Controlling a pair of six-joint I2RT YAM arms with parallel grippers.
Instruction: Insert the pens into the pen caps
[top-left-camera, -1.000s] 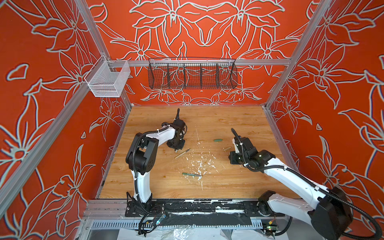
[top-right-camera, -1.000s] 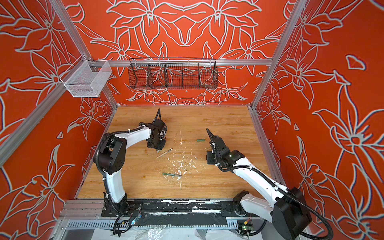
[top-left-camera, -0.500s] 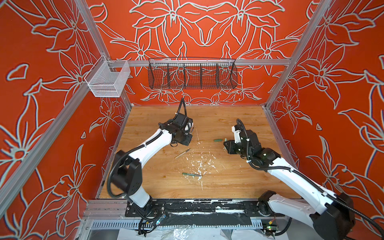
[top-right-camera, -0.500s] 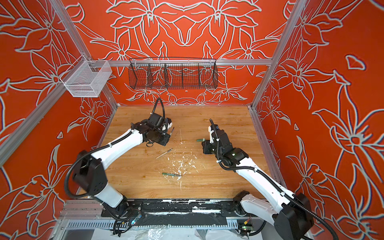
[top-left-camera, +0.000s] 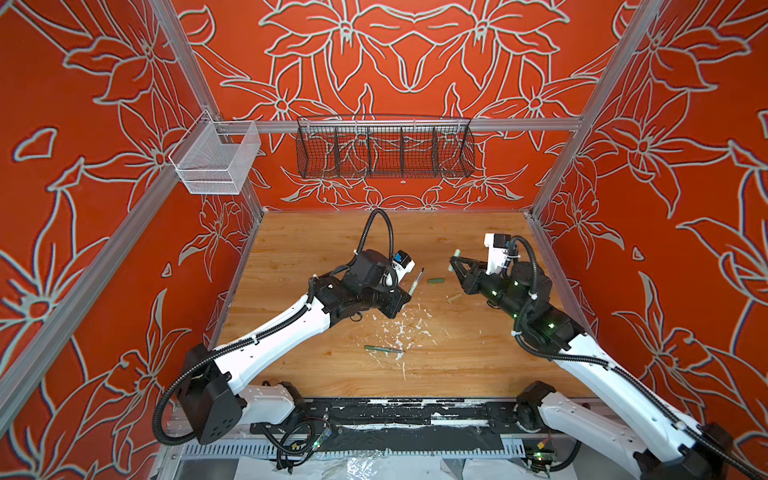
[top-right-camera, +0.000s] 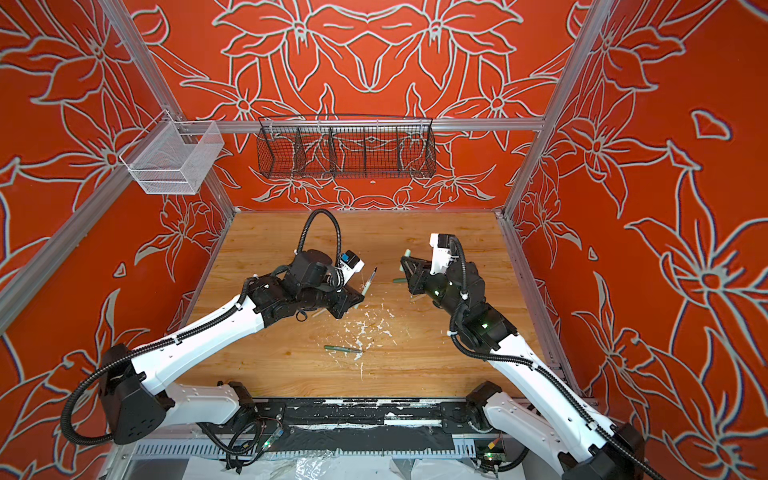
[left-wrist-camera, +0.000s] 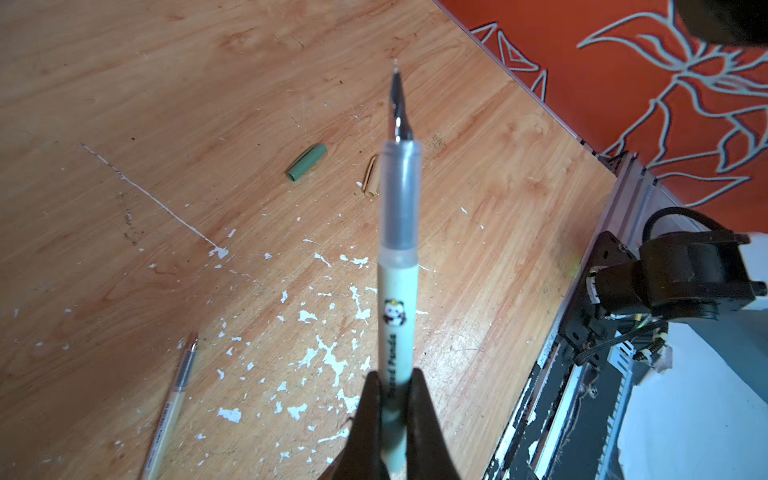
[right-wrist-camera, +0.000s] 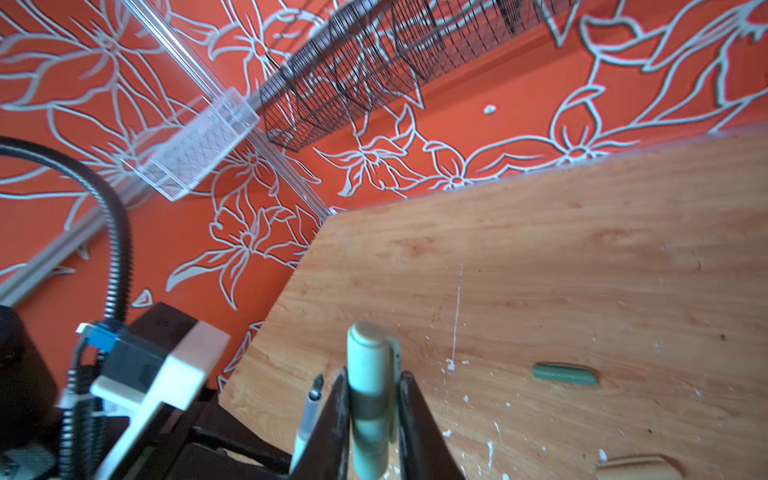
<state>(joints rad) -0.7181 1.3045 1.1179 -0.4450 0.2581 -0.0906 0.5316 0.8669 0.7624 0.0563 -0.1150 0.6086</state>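
left claw (left-wrist-camera: 394, 384) clenched on pale green pen (left-wrist-camera: 400, 266). right claw (right-wrist-camera: 370, 390) grasping light green cap (right-wrist-camera: 368, 353). dark green pen (top-left-camera: 382, 349) lies toward table (top-left-camera: 332, 241) front edge.

The pale green pen (left-wrist-camera: 398, 274) reads "Panda" (beneath a panda logo (left-wrist-camera: 394, 312)).
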